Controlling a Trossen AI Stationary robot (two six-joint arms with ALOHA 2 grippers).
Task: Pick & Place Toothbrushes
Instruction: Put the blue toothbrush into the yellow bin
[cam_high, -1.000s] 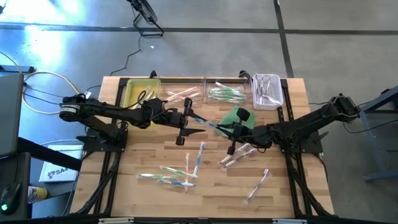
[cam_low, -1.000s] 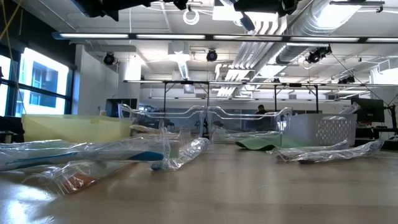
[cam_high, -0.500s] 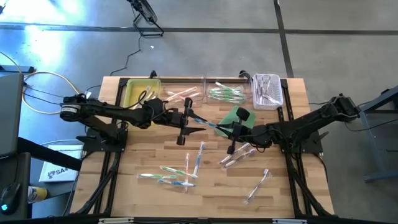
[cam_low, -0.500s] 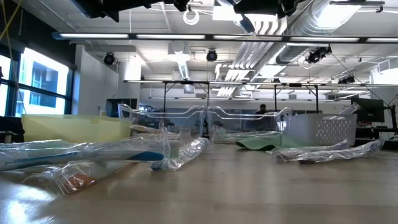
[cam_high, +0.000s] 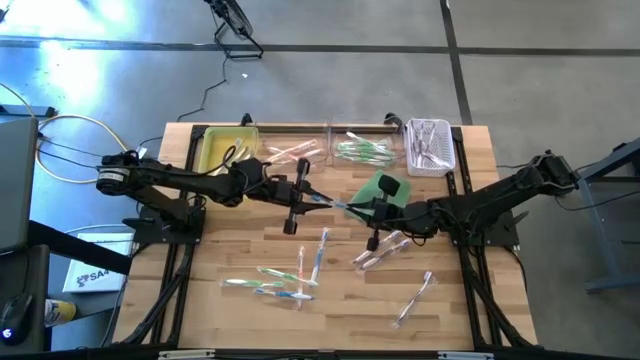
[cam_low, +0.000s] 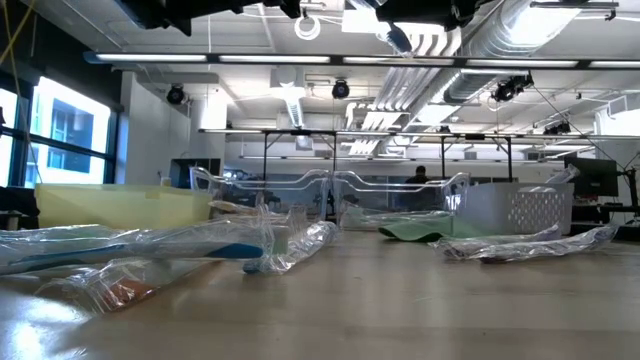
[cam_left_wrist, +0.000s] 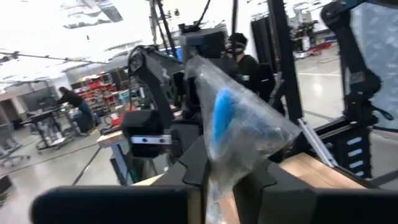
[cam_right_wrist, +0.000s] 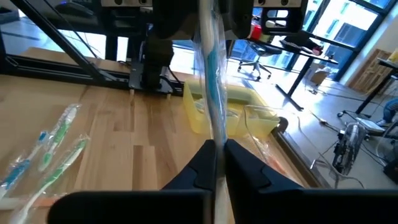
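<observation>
One wrapped toothbrush with blue parts (cam_high: 335, 202) hangs above the table's middle, between my two grippers. My left gripper (cam_high: 306, 195) is shut on its left end. My right gripper (cam_high: 368, 210) is shut on its right end. Other wrapped toothbrushes lie flat on the wood near the front (cam_high: 290, 275), at the centre right (cam_high: 380, 250) and farther right (cam_high: 415, 298); the low view shows them (cam_low: 150, 245) close up. My left gripper pinches the wrapper's end (cam_left_wrist: 219, 177) between its two fingers, coming level from the table's left. The toothbrush runs on past the fingers toward my other gripper, clear of the table. My right gripper pinches the toothbrush's other end (cam_right_wrist: 217, 146) between its two fingers, coming about level from the table's right, fingers in line with it. The toothbrush reaches from the fingers toward my left gripper, lifted clear of the wood.
Along the far edge stand a yellow bin (cam_high: 222, 152), two clear bins holding toothbrushes (cam_high: 295, 150) (cam_high: 362, 150) and a white perforated basket (cam_high: 430, 145). A flat green cloth (cam_high: 378, 186) lies just behind my right gripper. Bare wood shows at the front left.
My left gripper has shut on the left end of the toothbrush that my right gripper holds up. Neither arm has shifted, and the toothbrush stays lifted between them.
</observation>
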